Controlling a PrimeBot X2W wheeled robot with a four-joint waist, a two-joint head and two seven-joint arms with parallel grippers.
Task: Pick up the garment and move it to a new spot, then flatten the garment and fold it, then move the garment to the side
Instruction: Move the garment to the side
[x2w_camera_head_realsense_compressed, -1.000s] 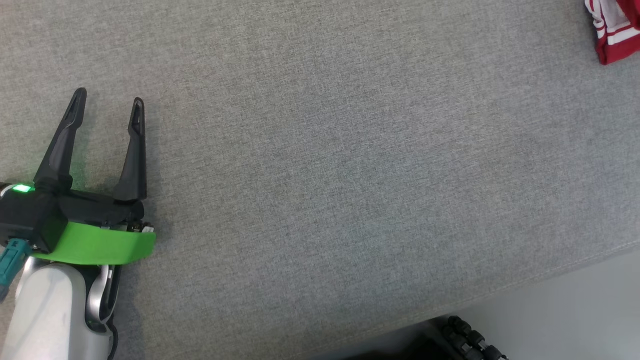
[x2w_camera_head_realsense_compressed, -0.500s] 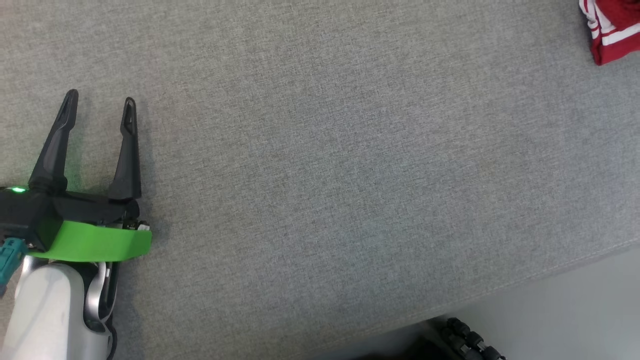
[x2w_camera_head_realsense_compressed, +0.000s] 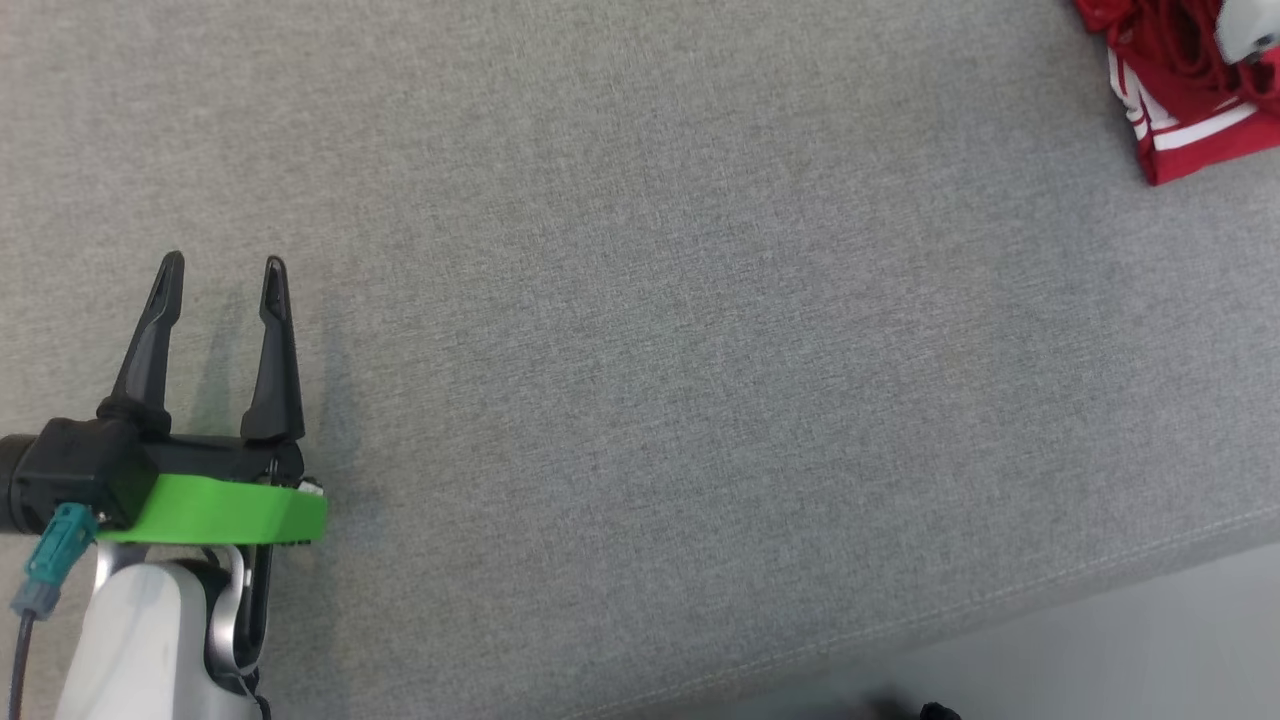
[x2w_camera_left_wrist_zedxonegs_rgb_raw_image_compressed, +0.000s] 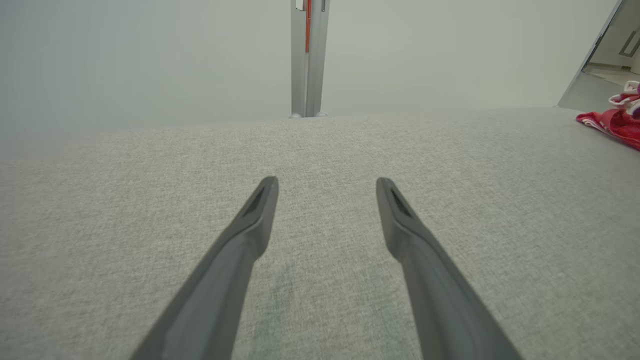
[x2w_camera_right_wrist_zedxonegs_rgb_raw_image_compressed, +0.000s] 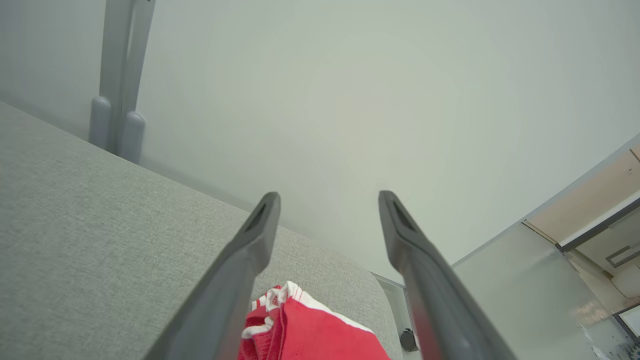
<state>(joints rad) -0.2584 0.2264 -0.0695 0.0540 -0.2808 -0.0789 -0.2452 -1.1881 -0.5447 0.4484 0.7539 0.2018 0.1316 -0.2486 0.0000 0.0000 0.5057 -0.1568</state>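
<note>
The garment (x2w_camera_head_realsense_compressed: 1180, 90) is red cloth with white stripes, lying bunched at the far right corner of the grey fabric surface (x2w_camera_head_realsense_compressed: 650, 330). The left wrist view has the garment (x2w_camera_left_wrist_zedxonegs_rgb_raw_image_compressed: 617, 122) at its right edge. My left gripper (x2w_camera_head_realsense_compressed: 222, 268) is open over bare fabric at the left, far from the garment. From the left wrist, my left gripper (x2w_camera_left_wrist_zedxonegs_rgb_raw_image_compressed: 326, 186) holds nothing between its fingers. My right gripper (x2w_camera_right_wrist_zedxonegs_rgb_raw_image_compressed: 327, 200) is open and tilted up above the garment (x2w_camera_right_wrist_zedxonegs_rgb_raw_image_compressed: 310, 335), which lies below its fingers, apart from them.
The grey surface ends at a front edge (x2w_camera_head_realsense_compressed: 1000, 610) with pale floor (x2w_camera_head_realsense_compressed: 1150, 650) beyond. A grey metal post (x2w_camera_left_wrist_zedxonegs_rgb_raw_image_compressed: 308, 57) stands behind the far edge against a pale wall. A pale piece of my right arm (x2w_camera_head_realsense_compressed: 1245, 30) sits over the garment.
The head camera has shifted, so more of the garment comes into view at the upper right. The left gripper stays open over bare fabric.
</note>
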